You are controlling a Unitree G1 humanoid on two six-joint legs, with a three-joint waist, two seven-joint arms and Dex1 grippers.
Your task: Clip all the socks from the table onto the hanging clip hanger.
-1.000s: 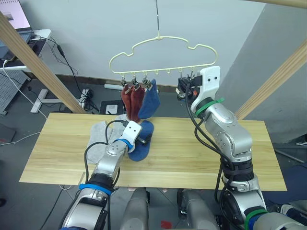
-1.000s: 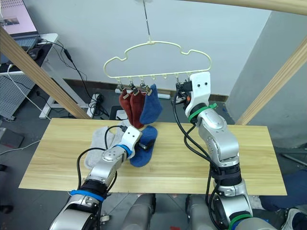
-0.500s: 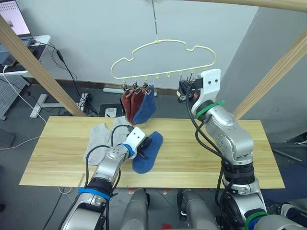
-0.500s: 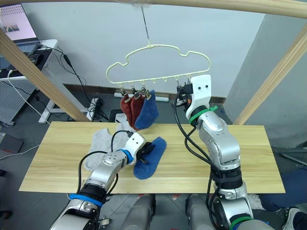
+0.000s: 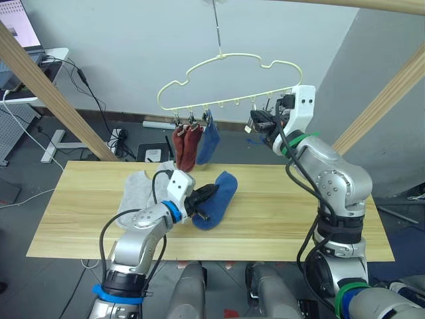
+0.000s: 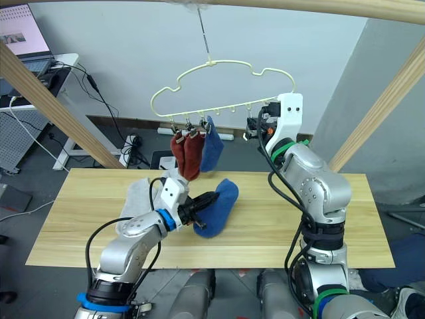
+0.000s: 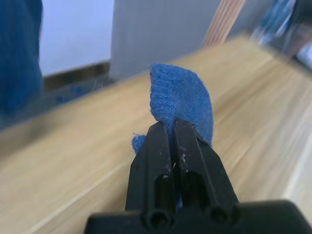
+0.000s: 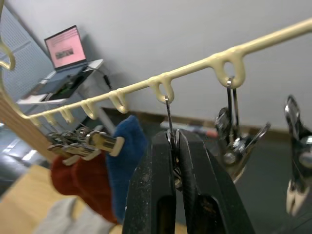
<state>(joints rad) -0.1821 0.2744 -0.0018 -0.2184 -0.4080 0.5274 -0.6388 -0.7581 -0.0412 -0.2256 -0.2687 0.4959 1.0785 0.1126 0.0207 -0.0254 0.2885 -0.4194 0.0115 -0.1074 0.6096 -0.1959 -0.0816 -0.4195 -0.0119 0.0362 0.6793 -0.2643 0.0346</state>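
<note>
A pale yellow wire clip hanger [image 5: 226, 83] hangs by its long hook above a wide light wooden table [image 5: 80, 212]; two rust red socks [image 5: 184, 146] and one blue sock [image 5: 208, 141] dangle side by side from the clips at its left end.

The left gripper [image 5: 211, 191] sits above the middle of the table, fingers closed on a second blue sock [image 5: 216, 198]; the sock is partly lifted, its upper end pointing toward 1 o'clock and its lower end touching or just above the wood; in the left wrist view the black fingers [image 7: 161, 146] pinch the fabric's edge tightly.

Two light grey socks [image 5: 134, 196] lie flat on the table at 9 o'clock from that gripper, overlapping one another.

The right gripper [image 5: 258, 121] is raised to the hanger's right end, at 3 o'clock from the hanging socks; in the right wrist view its fingers [image 8: 195, 161] are closed on a metal clip [image 8: 171, 139] hanging from a loop on the lower bar; two more free clips [image 8: 239, 141] hang just beside it.
</note>
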